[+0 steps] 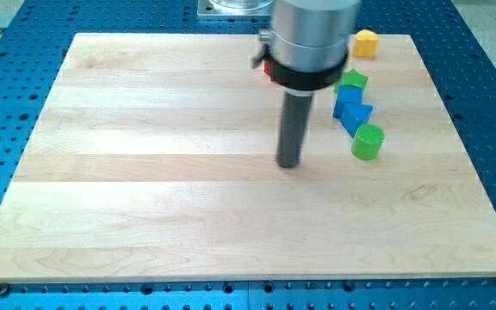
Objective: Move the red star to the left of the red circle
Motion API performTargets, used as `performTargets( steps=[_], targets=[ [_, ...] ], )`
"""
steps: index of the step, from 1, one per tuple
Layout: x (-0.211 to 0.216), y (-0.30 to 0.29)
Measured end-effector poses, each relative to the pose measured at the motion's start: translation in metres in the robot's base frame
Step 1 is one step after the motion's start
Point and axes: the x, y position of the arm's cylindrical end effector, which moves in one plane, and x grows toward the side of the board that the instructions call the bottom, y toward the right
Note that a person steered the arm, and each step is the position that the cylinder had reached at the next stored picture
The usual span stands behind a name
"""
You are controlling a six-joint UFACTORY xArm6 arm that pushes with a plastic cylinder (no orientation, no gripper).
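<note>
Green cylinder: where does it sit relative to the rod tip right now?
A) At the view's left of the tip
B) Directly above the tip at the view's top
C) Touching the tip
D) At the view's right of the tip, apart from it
D: the green cylinder stands to the view's right of my tip, with bare board between them, just below the blue blocks.

Pale wooden board (145, 189) on blue perforated metal table (489, 103).
</note>
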Motion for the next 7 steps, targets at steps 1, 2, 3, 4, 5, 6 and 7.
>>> performTargets(
  steps=[1, 2, 3, 4, 5, 6, 7],
  targets=[
    [-0.024, -0.013],
    [-0.067, -0.012],
    [-0.106, -0.01],
    [-0.131, 0.009],
    [-0.154, 0.024],
    [-0.16, 0.019],
    [-0.174, 0.012]
  ],
)
